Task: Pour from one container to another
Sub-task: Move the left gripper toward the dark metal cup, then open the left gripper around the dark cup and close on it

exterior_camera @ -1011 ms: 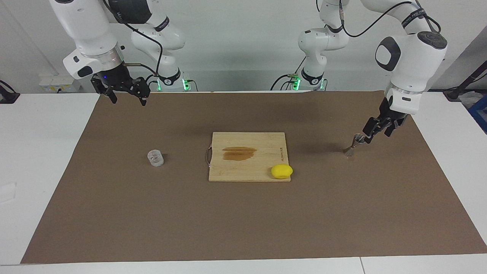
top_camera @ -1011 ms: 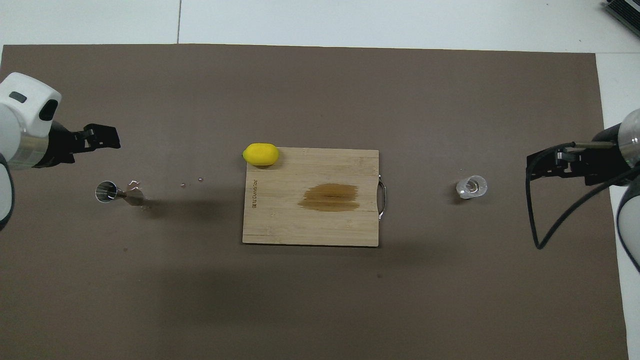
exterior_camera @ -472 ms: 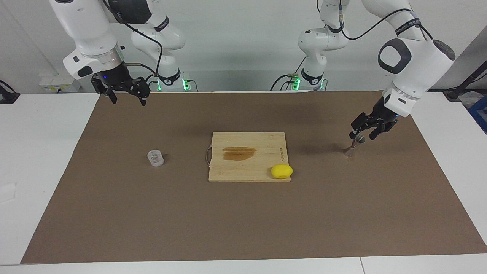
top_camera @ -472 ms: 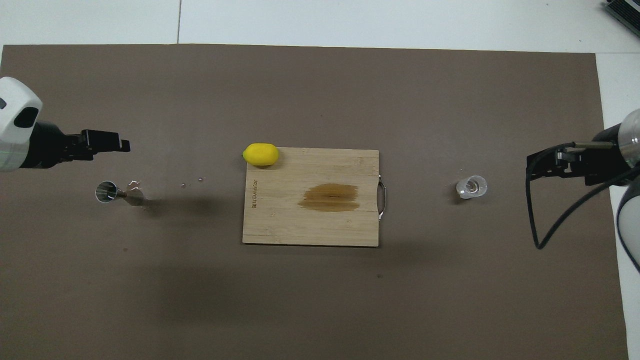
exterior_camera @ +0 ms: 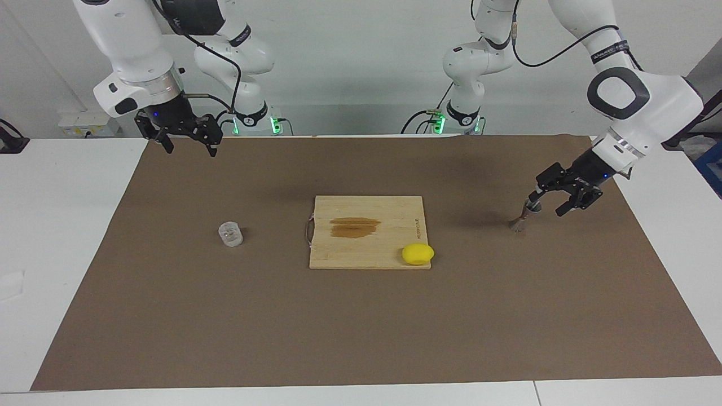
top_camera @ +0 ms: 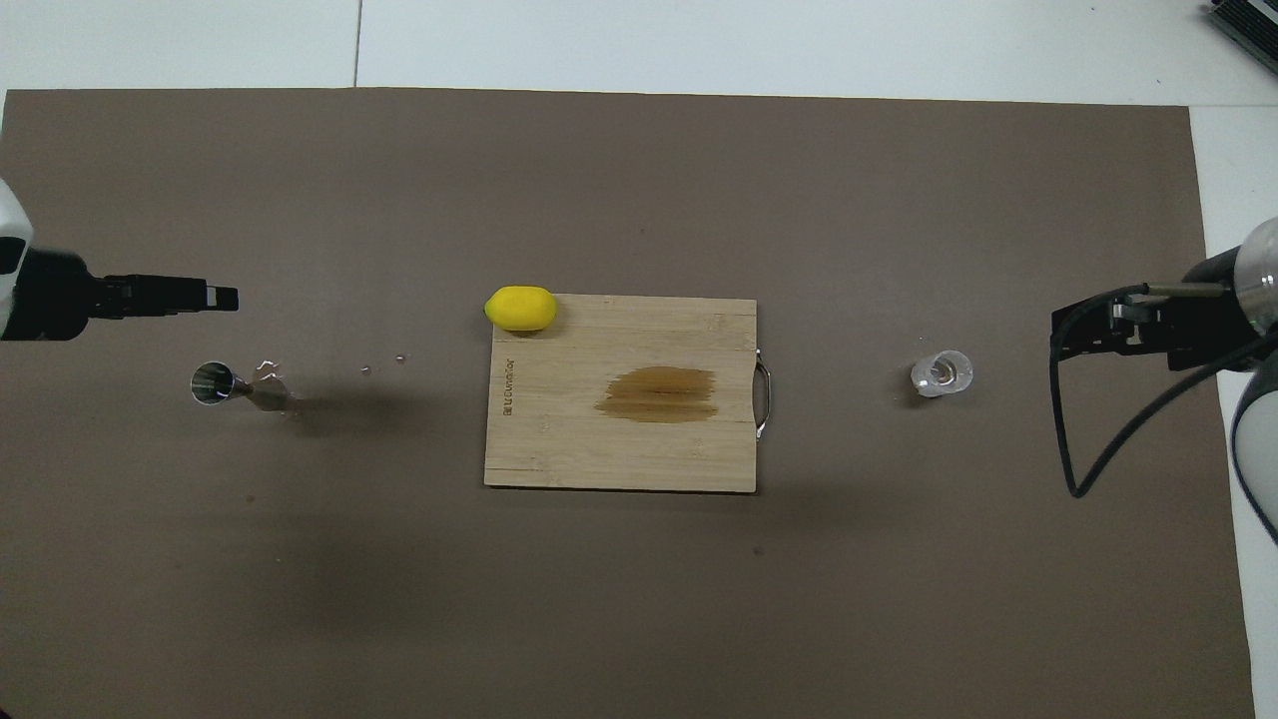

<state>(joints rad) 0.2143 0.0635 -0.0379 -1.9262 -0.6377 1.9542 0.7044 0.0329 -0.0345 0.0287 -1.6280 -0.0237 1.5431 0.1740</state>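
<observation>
The steel jigger (exterior_camera: 522, 217) stands upright on the brown mat (exterior_camera: 361, 327) toward the left arm's end of the counter (exterior_camera: 56, 225). The left gripper (exterior_camera: 555, 198) hangs just beside it, fingers spread wide, holding nothing. The glass cup (exterior_camera: 230, 234) stands toward the right arm's end, well apart from the jigger. The right gripper (exterior_camera: 186, 144) waits above the mat's right end, also wide open. Between the two vessels lies a cutting board (exterior_camera: 366, 231) with a lemon (exterior_camera: 418, 254) on its corner.

Bright, even overhead light throws soft arm shadows on the brown mat (exterior_camera: 361, 316); both views sharp.
</observation>
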